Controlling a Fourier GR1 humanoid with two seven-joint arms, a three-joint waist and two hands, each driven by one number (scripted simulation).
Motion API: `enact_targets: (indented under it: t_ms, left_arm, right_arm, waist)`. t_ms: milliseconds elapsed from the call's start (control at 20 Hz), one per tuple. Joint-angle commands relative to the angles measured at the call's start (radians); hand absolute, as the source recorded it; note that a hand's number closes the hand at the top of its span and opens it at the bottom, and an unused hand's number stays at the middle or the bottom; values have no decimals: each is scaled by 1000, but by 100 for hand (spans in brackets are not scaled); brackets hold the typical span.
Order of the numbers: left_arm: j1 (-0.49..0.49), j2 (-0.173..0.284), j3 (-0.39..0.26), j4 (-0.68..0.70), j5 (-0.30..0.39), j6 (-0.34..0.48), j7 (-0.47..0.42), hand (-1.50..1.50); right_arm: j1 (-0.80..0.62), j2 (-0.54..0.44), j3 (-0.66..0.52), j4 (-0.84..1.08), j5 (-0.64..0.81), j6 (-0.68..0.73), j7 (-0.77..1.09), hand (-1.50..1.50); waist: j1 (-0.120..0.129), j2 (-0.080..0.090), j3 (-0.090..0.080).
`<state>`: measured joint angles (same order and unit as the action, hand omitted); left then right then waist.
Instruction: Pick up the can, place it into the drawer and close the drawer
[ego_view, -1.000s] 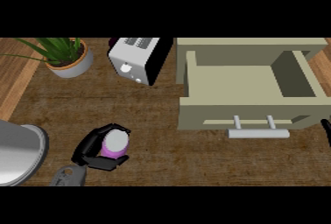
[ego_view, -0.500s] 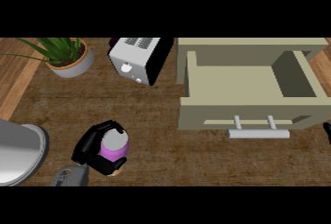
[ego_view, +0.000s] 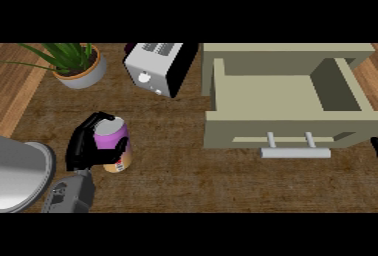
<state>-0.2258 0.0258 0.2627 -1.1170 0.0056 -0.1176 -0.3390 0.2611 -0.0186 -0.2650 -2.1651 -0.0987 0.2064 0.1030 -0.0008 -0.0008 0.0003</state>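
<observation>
Can: we count one can (ego_view: 114, 144), purple with an orange base, held up off the worktop left of centre, well apart from the drawer.
Left hand: our left hand (ego_view: 87, 147) has its fingers (ego_view: 97, 120) curled round the can.
Right hand: only a dark sliver shows at the right edge; we cannot tell its state.
Drawer: one drawer (ego_view: 284, 102), pulled open, one handle (ego_view: 295, 151) on its front.
Others: one toaster (ego_view: 159, 67), one potted plant (ego_view: 74, 62).
Surface: dark wooden worktop (ego_view: 192, 180), paler wood at the left edge.

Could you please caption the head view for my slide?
Left robot hand grips the can; drawer stands open.
</observation>
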Motion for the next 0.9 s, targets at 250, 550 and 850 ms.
enact_targets:
  t_ms: [250,550,850]
  left_arm:
    - [-74,-25,-137,-245,-15,148,225,150]
    - [-186,-26,-253,-315,-15,222,383,150]
    - [-328,-26,-309,-344,-20,292,534,150]
  right_arm:
    - [40,-21,-34,-54,-67,20,21,-150]
    - [37,9,-1,-82,-22,-6,53,-150]
    - [29,-30,-60,-45,-93,20,30,-150]
  waist:
    - [-3,-2,0]
    - [-3,-1,0]
    - [-7,0,0]
